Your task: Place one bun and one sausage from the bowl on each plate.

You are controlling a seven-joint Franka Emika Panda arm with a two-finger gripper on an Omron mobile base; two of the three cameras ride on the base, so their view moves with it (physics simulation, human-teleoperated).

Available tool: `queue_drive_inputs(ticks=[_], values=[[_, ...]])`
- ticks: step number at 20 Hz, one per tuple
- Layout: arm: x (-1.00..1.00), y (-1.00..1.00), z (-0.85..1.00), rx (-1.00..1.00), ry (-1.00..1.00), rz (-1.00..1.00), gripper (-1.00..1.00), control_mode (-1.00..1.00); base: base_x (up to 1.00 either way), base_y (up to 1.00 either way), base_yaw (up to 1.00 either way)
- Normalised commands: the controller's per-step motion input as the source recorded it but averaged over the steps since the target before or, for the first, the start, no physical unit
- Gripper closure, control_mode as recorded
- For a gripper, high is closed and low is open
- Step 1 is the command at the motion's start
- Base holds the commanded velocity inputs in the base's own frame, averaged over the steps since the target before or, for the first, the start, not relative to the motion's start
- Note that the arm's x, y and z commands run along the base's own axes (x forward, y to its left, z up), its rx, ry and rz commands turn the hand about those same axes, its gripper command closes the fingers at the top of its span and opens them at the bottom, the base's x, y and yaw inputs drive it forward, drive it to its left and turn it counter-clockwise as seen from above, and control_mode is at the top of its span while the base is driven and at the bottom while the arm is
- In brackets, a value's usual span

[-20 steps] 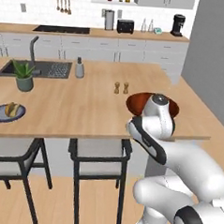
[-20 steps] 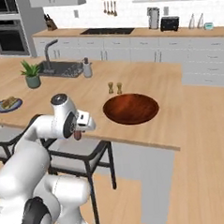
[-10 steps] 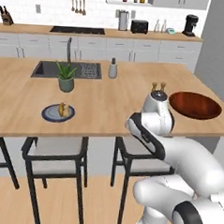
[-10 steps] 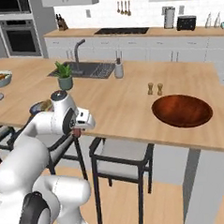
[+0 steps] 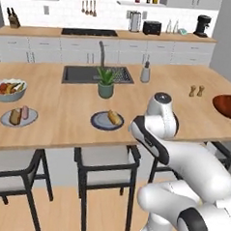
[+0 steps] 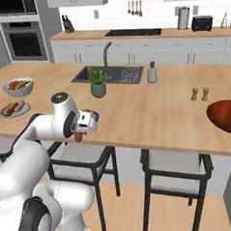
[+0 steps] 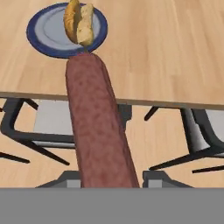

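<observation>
The base has driven left; gripper [image 7: 107, 181] clamps a sausage [image 7: 98, 127], plate [image 7: 43, 37] with bun [image 7: 78, 22] ahead; other plate [image 5: 19, 117] is filled.

Bare counter [image 7: 166, 52] beside bun-bearing plate [image 7: 43, 35]

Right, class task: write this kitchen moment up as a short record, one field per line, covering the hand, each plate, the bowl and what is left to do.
hand: hand shut on the sausage, held out past the counter edge above the stools
near plate: near plate holds one bun, no sausage on it
far plate: far plate holds a bun and a sausage side by side
bowl: brown bowl at the far right end of the counter, contents not visible
remaining: set the held sausage on the near plate
</observation>
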Motion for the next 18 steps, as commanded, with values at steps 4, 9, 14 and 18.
queue_drive_inputs(ticks=[4, 9, 14, 18], values=[[0.00, 0.00, 0.00, 0.00, 0.00, 0.00, 1.00, 1.00, 0.83, 1.00, -0.14], [0.80, 0.68, 0.02, -0.05, -0.01, -0.10, 1.00, -1.00, 0.15, 0.20, -0.03], [1.00, -0.07, -0.24, -0.03, 0.03, -0.03, 1.00, -1.00, 0.00, 0.00, 0.00], [0.93, -0.68, -0.15, 0.00, 0.09, 0.00, 1.00, -1.00, 0.00, 0.00, 0.00]])
